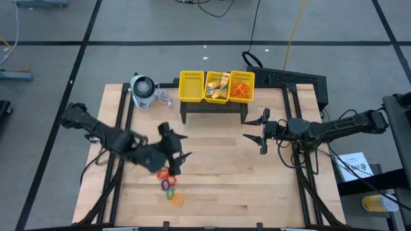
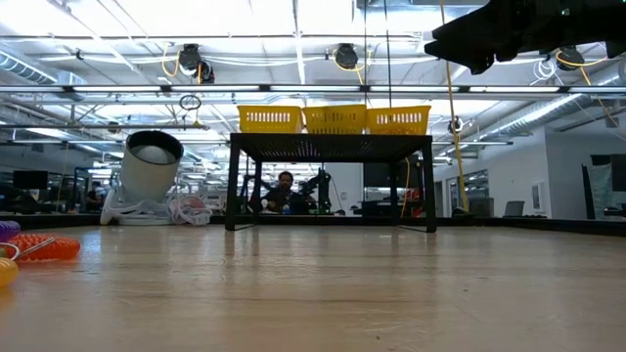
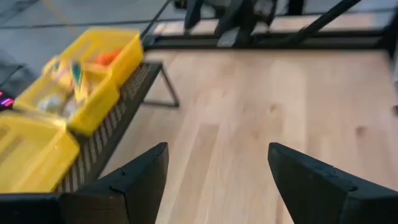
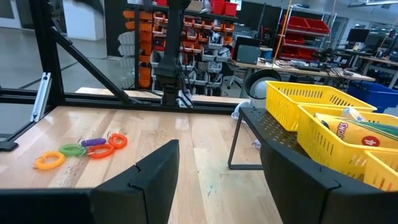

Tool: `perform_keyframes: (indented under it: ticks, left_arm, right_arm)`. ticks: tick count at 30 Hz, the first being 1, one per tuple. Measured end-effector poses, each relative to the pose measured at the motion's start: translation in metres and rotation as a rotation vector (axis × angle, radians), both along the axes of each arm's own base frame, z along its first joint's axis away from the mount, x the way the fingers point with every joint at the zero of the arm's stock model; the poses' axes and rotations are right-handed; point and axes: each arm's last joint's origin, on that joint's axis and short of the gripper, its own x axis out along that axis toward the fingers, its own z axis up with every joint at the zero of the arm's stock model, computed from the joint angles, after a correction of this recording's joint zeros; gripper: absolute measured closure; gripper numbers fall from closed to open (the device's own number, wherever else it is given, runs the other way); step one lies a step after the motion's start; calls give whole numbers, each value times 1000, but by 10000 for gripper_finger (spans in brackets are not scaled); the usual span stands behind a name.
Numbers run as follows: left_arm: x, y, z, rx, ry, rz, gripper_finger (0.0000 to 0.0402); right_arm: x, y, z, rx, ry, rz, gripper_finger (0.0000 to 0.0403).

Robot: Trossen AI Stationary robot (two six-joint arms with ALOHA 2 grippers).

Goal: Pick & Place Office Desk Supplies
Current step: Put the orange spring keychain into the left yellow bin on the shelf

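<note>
Inventory of my table, as it stood. Left gripper (image 1: 176, 156): mine, hung over the near-left part of the wooden table (image 1: 218, 186), jaws spread wide with bare wood showing between the fingers (image 3: 134, 177), nothing held. Right gripper (image 1: 257, 131): mine, raised over the right side of the table just in front of the basket stand, jaws likewise parted wide and empty, fingers (image 4: 149, 180) framing open tabletop.

Rings (image 1: 170, 186): a short row of small coiled loops, red, purple, green and orange, lay on the wood just below my left gripper in the high view; from the right wrist view the same row (image 4: 81, 149) lay flat and close together, well apart from that gripper.

Yellow basket (image 1: 191, 86): three mesh compartments side by side on a black stand (image 1: 215, 109) at the far edge. Left compartment looked bare; the middle one held yellow packets (image 1: 218, 86); the right one held orange rubber bands (image 1: 241, 88).

Round grey-white device (image 1: 142, 90): stood beside the basket's left end, with a coil of pale cord (image 1: 164, 97) next to it.

Person (image 2: 284, 193): seen in the low view, seated far behind the table, framed beneath the stand.
</note>
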Motion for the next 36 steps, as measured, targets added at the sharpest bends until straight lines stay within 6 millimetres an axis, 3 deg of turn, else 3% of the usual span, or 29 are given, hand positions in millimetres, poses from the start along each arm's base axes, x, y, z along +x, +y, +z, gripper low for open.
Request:
perform_keyframes:
  ticks: [5,9,14,18,23,28,36]
  left_arm:
    - [-16,-24,-44,-54,30,77,121]
    - [-27,-37,-79,-229,123,68,123]
    - [-39,-42,-129,-337,348,12,120]
    - [-40,-42,-157,-424,329,35,119]
    - [-33,-35,-169,-484,250,47,119]
    - [-36,-32,-174,-497,397,-37,119]
    - [-55,-24,-183,-366,590,19,119]
  right_arm:
    - [0,0,0,0,0,0,188]
    - [0,0,0,0,0,0,188]
    - [0,0,0,0,-1,0,188]
    - [0,0,1,1,-5,0,188]
    - [0,0,1,1,-7,0,188]
    - [0,0,0,0,0,0,188]
    - [0,0,0,-1,0,0,188]
